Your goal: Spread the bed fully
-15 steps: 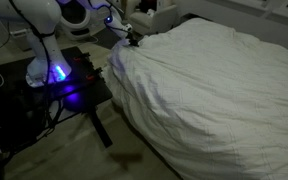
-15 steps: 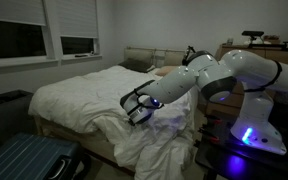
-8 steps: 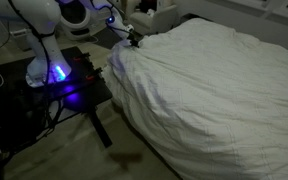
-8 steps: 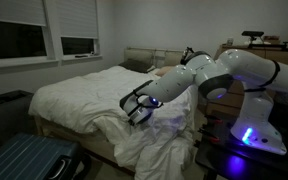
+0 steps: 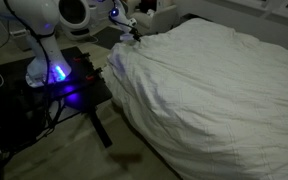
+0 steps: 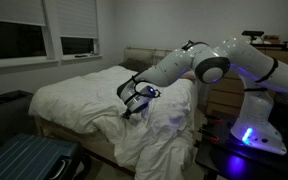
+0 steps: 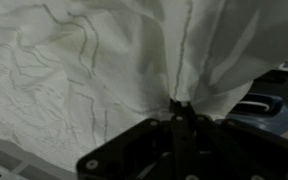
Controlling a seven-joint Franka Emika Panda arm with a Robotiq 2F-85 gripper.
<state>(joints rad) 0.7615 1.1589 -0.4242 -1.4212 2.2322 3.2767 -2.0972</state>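
The bed (image 5: 214,90) is large, with a white wrinkled duvet (image 6: 84,95) over a light wooden low frame. My gripper (image 5: 132,34) is at the duvet's corner nearest the robot, shut on a pinch of the white cloth. In an exterior view the gripper (image 6: 132,103) holds the fold lifted a little above the mattress edge, and loose duvet hangs below it toward the floor. In the wrist view the black fingers (image 7: 181,118) come in from the bottom, closed together, and the duvet (image 7: 94,70) rises out of them in a gathered ridge.
The robot's base with a blue light (image 5: 56,72) stands on a small black table (image 5: 79,88) beside the bed. A blue-grey suitcase (image 6: 24,158) lies on the floor at the bed's foot. A window with blinds (image 6: 74,25) is behind the bed. Wooden furniture (image 6: 269,45) stands behind the robot.
The jaws finished closing on the duvet corner. The arm has since risen and moved slightly away from the robot's base, lifting the pinched cloth with it.
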